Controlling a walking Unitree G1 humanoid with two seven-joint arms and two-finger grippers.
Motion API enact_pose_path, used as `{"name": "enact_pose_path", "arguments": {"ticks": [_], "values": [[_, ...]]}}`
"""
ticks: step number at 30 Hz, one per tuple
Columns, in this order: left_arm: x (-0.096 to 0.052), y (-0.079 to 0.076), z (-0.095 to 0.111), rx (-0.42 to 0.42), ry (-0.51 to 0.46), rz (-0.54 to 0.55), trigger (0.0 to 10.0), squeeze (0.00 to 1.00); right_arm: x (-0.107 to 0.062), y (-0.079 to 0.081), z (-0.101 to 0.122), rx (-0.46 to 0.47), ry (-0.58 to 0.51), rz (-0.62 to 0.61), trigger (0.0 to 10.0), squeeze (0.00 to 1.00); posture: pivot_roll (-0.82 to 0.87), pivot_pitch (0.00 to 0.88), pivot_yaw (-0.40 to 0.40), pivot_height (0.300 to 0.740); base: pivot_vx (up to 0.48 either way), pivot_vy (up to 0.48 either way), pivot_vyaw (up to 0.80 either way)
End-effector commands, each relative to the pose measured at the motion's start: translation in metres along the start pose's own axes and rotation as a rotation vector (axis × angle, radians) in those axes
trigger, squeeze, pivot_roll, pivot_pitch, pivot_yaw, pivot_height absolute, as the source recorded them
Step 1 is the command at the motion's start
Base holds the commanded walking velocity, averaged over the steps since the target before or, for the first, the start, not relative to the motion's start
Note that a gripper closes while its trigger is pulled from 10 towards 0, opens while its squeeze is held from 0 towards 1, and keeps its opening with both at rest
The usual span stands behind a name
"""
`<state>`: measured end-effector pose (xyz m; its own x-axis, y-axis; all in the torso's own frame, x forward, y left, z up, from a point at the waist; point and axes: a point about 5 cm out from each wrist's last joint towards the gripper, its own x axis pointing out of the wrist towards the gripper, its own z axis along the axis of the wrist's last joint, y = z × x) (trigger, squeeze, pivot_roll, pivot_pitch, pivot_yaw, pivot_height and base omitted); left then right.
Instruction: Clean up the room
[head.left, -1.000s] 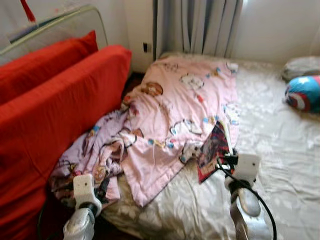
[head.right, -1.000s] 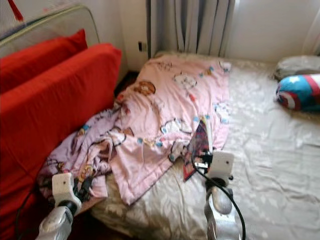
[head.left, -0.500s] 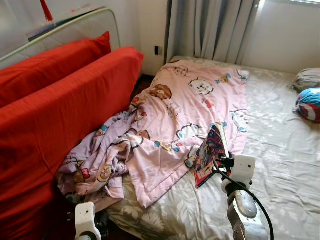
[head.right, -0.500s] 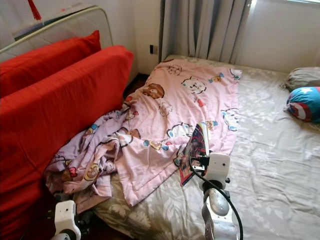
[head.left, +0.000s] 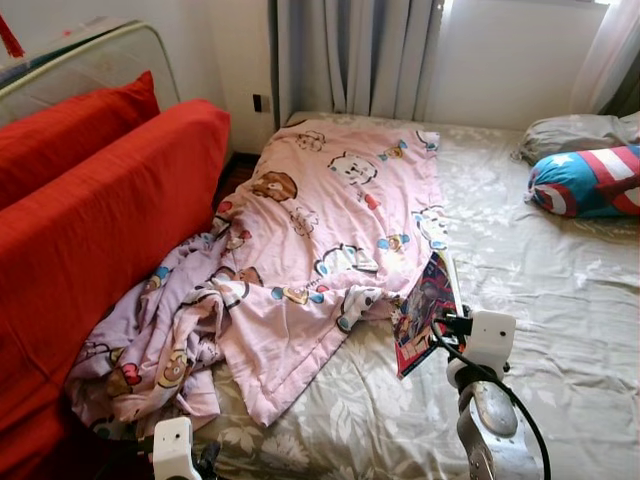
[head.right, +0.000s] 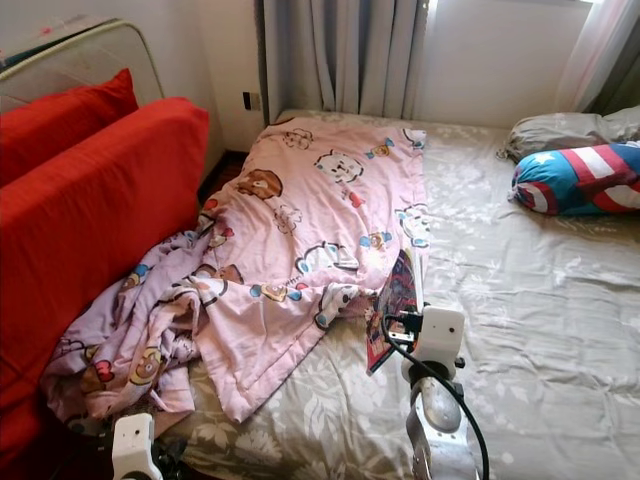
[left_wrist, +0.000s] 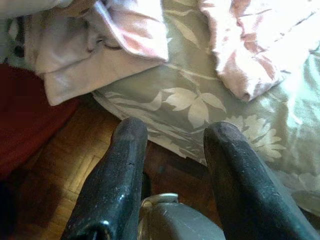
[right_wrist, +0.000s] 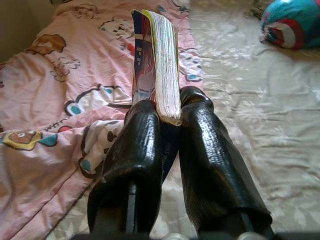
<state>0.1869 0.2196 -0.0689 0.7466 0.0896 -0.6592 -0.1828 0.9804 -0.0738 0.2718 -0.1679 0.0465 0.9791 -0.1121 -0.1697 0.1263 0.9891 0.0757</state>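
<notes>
So I've got the book (right_wrist: 159, 60) pinched edge-on between the two fingers of my right pincer (right_wrist: 167, 117), held up off the bed (head.left: 560, 290) right at the edge of the pink cartoon blanket (head.left: 330, 220), spine side down so the pages don't flop open, I guess. Left pincer (left_wrist: 172, 150) is hanging low with its fingers spread and nothing in them, down by the wooden floor (left_wrist: 75, 165) where the blanket's crumpled end spills off the mattress next to the red cushions (head.left: 90, 210). The blue star pillow (head.left: 590, 180) sits well apart at the far side of the bed.
</notes>
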Motion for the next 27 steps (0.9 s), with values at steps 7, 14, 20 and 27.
{"name": "enact_pose_path", "arguments": {"ticks": [7, 14, 20, 27], "values": [[-0.0063, 0.0093, -0.0149, 0.019, 0.059, 0.029, 10.0, 0.0, 0.0042, 0.0056, 0.0052, 0.006, -0.027, 0.005, 10.0, 0.0, 0.07, 0.012, -0.025, 0.74, 0.0, 0.0, -0.06], [-0.0073, 0.0106, -0.0172, 0.018, 0.068, 0.033, 10.0, 0.0, 0.0041, 0.0049, 0.0031, -0.004, -0.023, 0.002, 10.0, 0.0, 0.07, 0.002, -0.024, 0.74, 0.0, 0.0, -0.73], [-0.0078, 0.0106, -0.0188, 0.019, 0.073, 0.035, 10.0, 0.0, 0.0056, 0.0055, 0.0044, -0.019, -0.035, 0.001, 10.0, 0.0, 0.07, 0.0, -0.023, 0.74, 0.0, -0.04, -0.08], [-0.0081, 0.0114, -0.019, 0.017, 0.072, 0.041, 10.0, 0.0, 0.0061, 0.0055, 0.0049, -0.013, -0.038, -0.001, 10.0, 0.0, 0.07, 0.008, -0.024, 0.74, 0.0, -0.282, 0.0]]}}
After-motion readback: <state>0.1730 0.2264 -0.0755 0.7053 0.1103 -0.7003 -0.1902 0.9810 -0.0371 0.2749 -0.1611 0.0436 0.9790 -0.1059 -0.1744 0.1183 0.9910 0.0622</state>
